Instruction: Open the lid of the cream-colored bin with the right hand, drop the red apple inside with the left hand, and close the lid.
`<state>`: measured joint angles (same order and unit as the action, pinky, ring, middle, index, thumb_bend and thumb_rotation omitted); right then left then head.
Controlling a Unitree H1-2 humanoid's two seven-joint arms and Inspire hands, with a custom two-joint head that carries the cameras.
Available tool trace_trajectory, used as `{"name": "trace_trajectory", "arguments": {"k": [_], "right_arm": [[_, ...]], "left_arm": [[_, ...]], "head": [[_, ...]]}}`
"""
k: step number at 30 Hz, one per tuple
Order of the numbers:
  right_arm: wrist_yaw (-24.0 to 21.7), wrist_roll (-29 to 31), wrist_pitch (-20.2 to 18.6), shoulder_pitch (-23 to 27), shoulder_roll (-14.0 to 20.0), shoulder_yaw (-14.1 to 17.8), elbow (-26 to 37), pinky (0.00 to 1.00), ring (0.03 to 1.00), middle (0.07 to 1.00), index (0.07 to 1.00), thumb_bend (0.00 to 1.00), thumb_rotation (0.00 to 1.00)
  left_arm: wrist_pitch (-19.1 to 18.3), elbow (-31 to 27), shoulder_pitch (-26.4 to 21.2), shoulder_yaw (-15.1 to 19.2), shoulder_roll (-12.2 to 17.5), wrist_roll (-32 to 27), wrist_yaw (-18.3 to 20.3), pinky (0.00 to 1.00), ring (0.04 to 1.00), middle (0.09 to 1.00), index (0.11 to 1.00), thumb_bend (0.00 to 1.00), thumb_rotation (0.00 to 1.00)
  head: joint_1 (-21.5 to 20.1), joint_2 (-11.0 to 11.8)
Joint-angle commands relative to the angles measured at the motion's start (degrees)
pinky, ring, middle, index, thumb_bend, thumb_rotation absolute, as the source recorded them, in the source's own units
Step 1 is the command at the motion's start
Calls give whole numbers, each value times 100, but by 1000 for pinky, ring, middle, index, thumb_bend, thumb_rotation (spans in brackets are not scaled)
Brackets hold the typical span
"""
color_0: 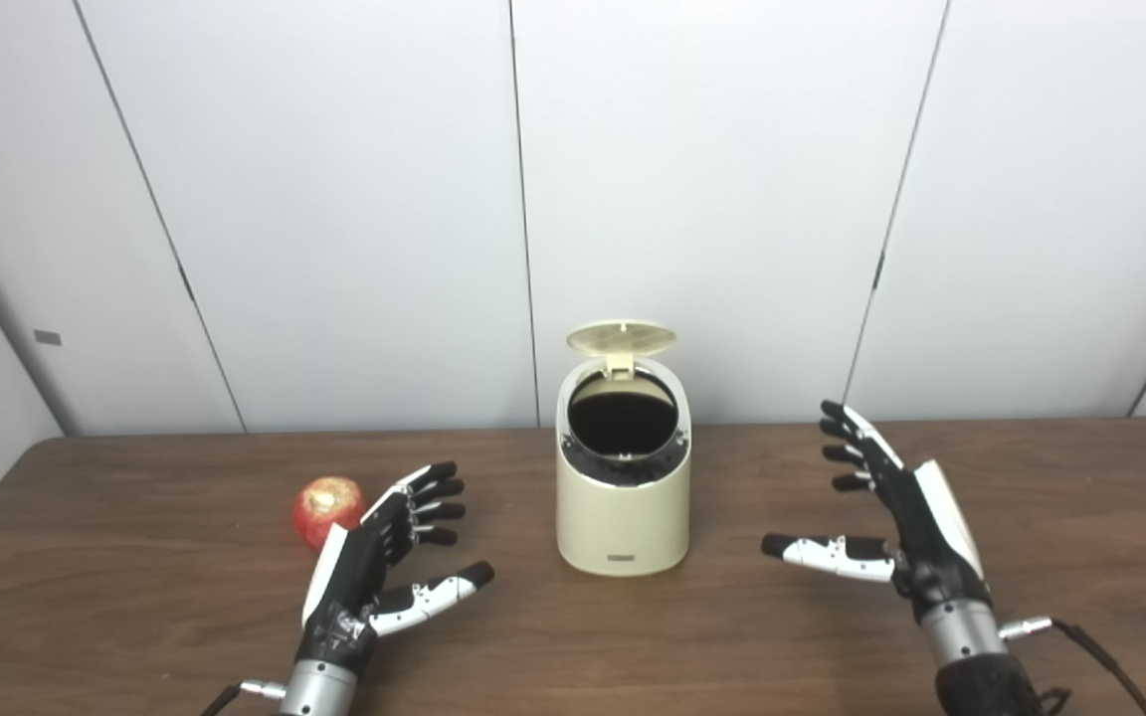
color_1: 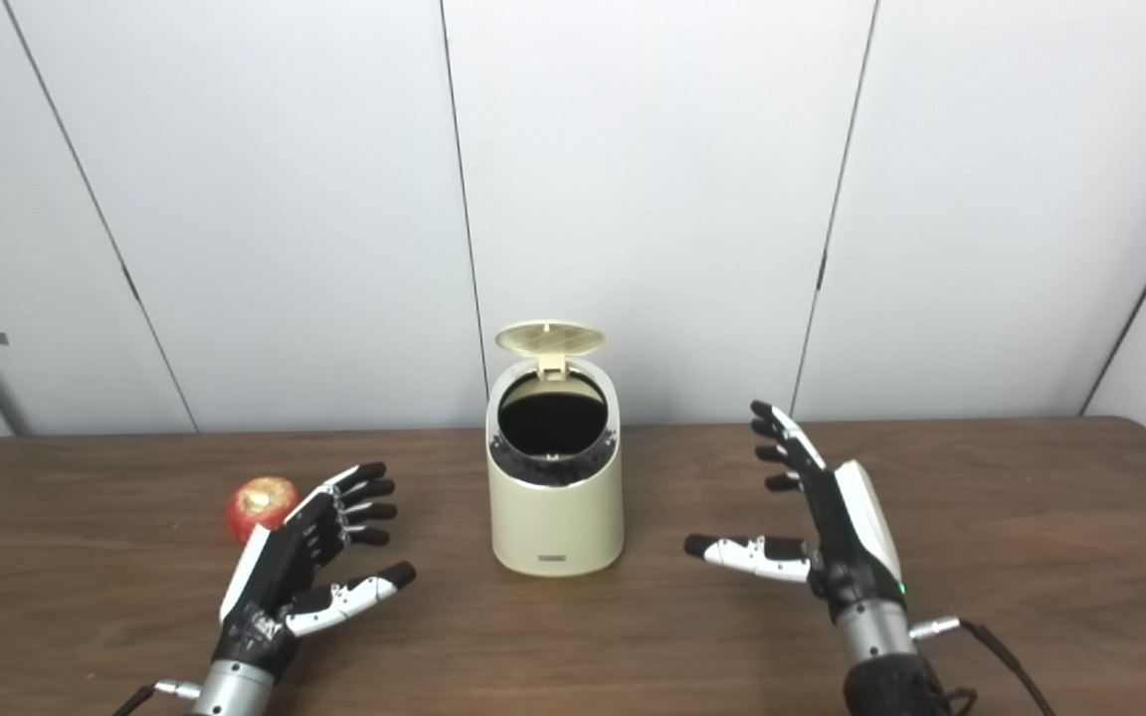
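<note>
Lid (color_0: 622, 338) of the cream-colored bin (color_0: 623, 517) stands raised at the rear hinge, leaving the dark mouth exposed and ready to receive, which suggests the opening step is done. Red apple (color_0: 324, 507) rests on the surface (color_0: 135, 597), just beyond the left hand (color_0: 374, 567), which is spread and empty beside it, palm toward the bin. Right hand (color_0: 891, 517) hovers splayed and empty, well apart from the bin; nothing obstructs the apple's path.

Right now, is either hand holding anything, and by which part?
Nothing is held. The left hand is open beside the apple, and the right hand is open, apart from the bin.
</note>
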<state>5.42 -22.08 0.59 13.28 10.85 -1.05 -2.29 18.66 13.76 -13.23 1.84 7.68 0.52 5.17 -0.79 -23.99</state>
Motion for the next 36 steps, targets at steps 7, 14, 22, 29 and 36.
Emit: {"name": "trace_trajectory", "arguments": {"k": [7, 14, 22, 29, 36], "right_arm": [[47, -34, 283, -167, -77, -214, 353, 685, 808, 889, 889, 732, 278], [126, 172, 776, -149, 5, -88, 68, 704, 817, 898, 898, 729, 229], [-32, 516, 971, -182, 186, 73, -17, 736, 828, 902, 897, 737, 119], [-200, 749, 669, -264, 197, 201, 299, 727, 837, 908, 905, 713, 0], [-340, 689, 256, -338, 243, 239, 666, 640, 810, 900, 885, 702, 4]], "left_arm": [[246, -58, -14, -53, 57, -259, 242, 625, 742, 816, 850, 701, 112], [49, -177, 44, -105, -33, -124, 140, 636, 737, 807, 845, 701, 115], [43, -177, -18, -216, -234, 54, 43, 619, 708, 782, 826, 732, 150], [-65, -443, -31, -116, -369, 241, -254, 580, 688, 771, 822, 719, 101], [-590, -1144, -99, 233, -300, 1465, -1163, 613, 691, 736, 777, 712, 108]], "head": [[129, 15], [736, 56], [1602, 113], [1857, 253], [1897, 235]]}}
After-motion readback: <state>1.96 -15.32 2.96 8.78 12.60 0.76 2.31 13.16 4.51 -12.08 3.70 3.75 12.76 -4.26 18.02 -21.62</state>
